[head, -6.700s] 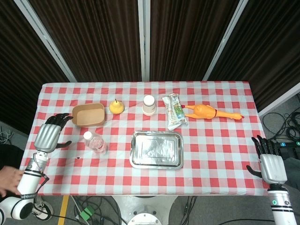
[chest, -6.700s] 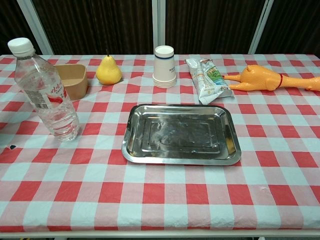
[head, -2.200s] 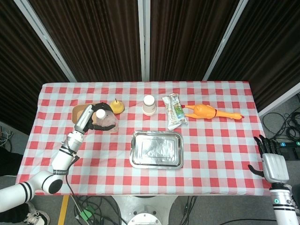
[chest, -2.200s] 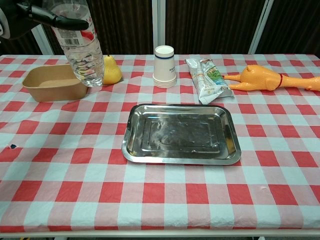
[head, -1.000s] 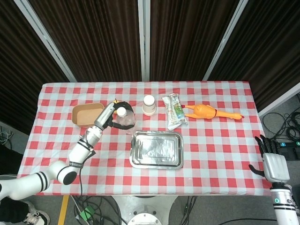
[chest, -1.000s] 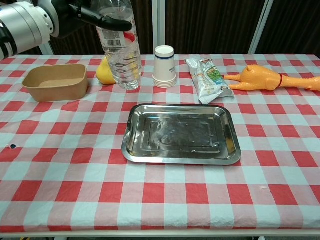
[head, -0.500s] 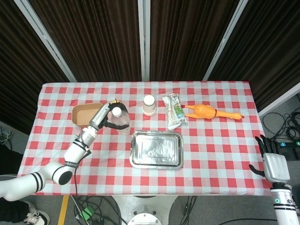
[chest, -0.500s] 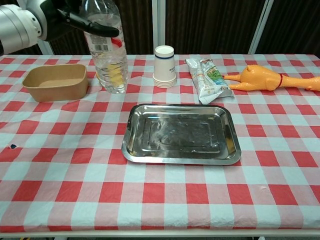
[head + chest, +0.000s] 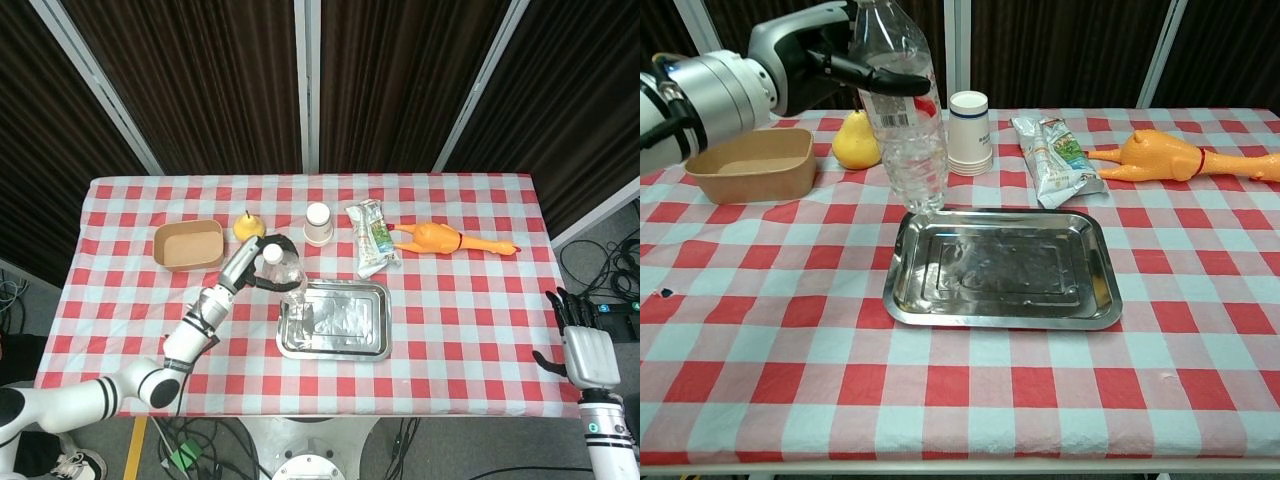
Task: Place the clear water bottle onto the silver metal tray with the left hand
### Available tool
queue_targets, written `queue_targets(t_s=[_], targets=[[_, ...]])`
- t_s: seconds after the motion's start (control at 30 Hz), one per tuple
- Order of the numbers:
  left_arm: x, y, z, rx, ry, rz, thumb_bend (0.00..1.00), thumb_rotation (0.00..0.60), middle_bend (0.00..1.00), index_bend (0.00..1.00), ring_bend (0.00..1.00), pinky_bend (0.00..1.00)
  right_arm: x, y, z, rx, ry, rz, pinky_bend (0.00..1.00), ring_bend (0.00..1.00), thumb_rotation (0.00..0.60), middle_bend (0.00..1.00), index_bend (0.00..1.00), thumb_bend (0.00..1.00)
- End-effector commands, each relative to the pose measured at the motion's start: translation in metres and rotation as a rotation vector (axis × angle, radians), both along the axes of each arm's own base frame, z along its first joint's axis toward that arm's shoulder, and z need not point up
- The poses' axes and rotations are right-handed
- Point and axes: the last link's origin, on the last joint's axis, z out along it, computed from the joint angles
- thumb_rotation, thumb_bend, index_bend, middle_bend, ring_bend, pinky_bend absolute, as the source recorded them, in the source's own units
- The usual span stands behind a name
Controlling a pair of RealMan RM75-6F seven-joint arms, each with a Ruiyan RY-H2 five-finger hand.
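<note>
Chest view: bottle (image 9: 902,100) carried upright by left hand (image 9: 830,55), at the tray's (image 9: 1100,300) far-left corner.
Item held: bottle, clear, white cap seen from the head view, gripped high on the body by fingers (image 9: 885,80) wrapped across its front, which leaves the base free to be set down flat. Position: base lifted, over or just short of the tray's left rim; contact with the rim looks absent, though the angle makes that uncertain. Tray: bare, flat on the bench (image 9: 960,400), so any spot inside will take the bottle. Right hand (image 9: 583,352): idle off the bench's right edge, fingers spread, holding nothing. Bystanders along the far side: bowl (image 9: 750,160), pear (image 9: 855,140), cup (image 9: 969,132), packet (image 9: 1055,160), rubber chicken (image 9: 1170,155), all well apart from the tray except the packet, which nearly touches its far edge.
</note>
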Motion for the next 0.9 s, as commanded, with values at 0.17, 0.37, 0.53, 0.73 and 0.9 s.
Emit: queue_targets(t_s=[0.17, 0.37, 0.53, 0.73, 0.9], targets=[[0.002, -0.01, -0.025, -0.038, -0.028, 0.026, 0.23, 0.6, 0.62, 0.59, 0.52, 0.51, -0.002, -0.001, 0.0, 0.005, -0.004, -0.007, 0.0, 0.0, 0.6, 0.0, 0.0, 0.1], [0.001, -0.016, -0.036, 0.014, 0.007, -0.002, 0.23, 0.6, 0.62, 0.59, 0.52, 0.51, -0.003, -0.002, 0.0, 0.007, -0.012, -0.015, 0.0, 0.0, 0.6, 0.0, 0.0, 0.1], [-0.003, -0.021, -0.048, 0.026, 0.017, 0.002, 0.23, 0.6, 0.62, 0.59, 0.52, 0.51, -0.004, -0.003, 0.0, 0.01, -0.015, -0.021, 0.0, 0.0, 0.6, 0.0, 0.0, 0.1], [-0.005, -0.025, -0.053, 0.01, 0.018, 0.001, 0.23, 0.6, 0.62, 0.59, 0.52, 0.51, -0.005, -0.004, 0.0, 0.012, -0.014, -0.026, 0.0, 0.0, 0.6, 0.0, 0.0, 0.1], [-0.004, -0.026, -0.055, -0.006, 0.013, 0.001, 0.23, 0.6, 0.62, 0.59, 0.52, 0.51, -0.005, -0.004, 0.0, 0.012, -0.014, -0.026, 0.0, 0.0, 0.6, 0.0, 0.0, 0.1]])
